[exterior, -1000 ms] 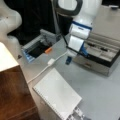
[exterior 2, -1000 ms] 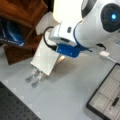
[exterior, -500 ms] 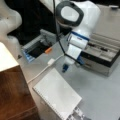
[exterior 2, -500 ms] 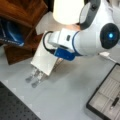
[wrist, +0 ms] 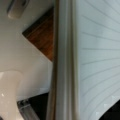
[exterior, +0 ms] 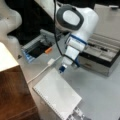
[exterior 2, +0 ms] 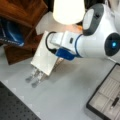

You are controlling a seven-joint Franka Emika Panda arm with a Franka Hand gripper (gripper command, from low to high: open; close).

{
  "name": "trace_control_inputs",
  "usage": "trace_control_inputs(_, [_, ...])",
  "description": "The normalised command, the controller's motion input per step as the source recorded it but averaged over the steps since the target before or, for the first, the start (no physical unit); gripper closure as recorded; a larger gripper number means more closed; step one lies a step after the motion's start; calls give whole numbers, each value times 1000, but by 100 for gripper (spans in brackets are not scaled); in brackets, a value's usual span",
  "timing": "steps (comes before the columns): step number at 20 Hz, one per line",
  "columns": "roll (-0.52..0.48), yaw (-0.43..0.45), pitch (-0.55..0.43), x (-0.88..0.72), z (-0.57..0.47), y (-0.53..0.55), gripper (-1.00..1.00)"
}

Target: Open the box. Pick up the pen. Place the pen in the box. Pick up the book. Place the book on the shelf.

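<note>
The end effector (exterior: 63, 70) sits at the far edge of the book (exterior: 57, 93), over the grey surface (exterior: 100, 95); in a front view the book (exterior 2: 44, 55) lies by the arm's tip, though how far the fingers of the end effector (exterior 2: 55, 53) are parted cannot be told; the wrist view shows the book's edge (wrist: 63, 65) running up the middle with pale ruled pages to the right; the shelf (exterior: 12, 95) stands just left of the book, brown with a cream top board; the box (exterior: 102, 53) lies open at the right, lid raised, with the pen (exterior: 98, 47) resting inside on the lining; a grey tray (exterior: 37, 47) with a blue edge lies at the far left of the surface, and a white cable (exterior: 42, 71) trails between it and the book.
</note>
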Motion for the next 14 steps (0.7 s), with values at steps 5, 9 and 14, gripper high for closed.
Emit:
trace_control_inputs(5, [-418, 46, -75, -22, -194, 37, -100])
trace_control_inputs(9, [-406, 52, -81, 16, -145, 61, -100])
trace_control_inputs(14, [-397, 33, -91, 21, -124, 80, -100])
